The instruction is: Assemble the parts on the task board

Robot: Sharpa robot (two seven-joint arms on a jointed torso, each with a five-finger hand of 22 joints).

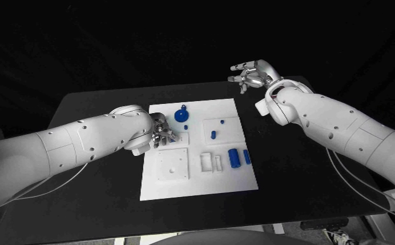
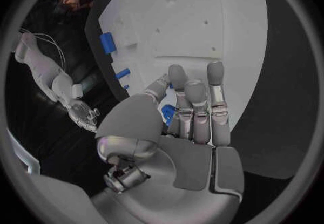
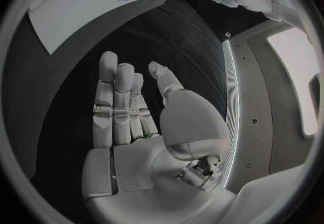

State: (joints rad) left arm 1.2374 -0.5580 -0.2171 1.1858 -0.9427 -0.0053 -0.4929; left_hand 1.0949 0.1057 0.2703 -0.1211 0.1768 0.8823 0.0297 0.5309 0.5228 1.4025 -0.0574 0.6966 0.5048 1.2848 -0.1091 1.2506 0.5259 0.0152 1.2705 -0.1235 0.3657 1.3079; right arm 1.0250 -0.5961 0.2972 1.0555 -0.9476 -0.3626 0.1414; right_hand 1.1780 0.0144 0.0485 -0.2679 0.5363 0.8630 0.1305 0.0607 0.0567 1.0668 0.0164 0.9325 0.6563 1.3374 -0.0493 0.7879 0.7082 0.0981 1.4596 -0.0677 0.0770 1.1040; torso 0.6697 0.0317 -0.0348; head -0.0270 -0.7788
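You have the black worktop (image 1: 99, 199) carrying the white task board (image 1: 197, 165) at its middle. Your right hand (image 1: 253, 75) hangs past the far edge, fingers apart, holding nothing. Your left hand (image 1: 160, 132) sits on the board's left edge; the head and wrist views show a blue part (image 2: 168, 113) at the fingers (image 2: 196, 108), grip unclear. Blue cylinders (image 1: 240, 157) lie near the right edge.

black table (image 1: 99, 199), dark surroundings, pale lit panel (image 3: 297, 73)

matt white plastic task board (image 1: 194, 183), glossy blue plastic parts (image 1: 234, 157), matt black table (image 1: 99, 211)
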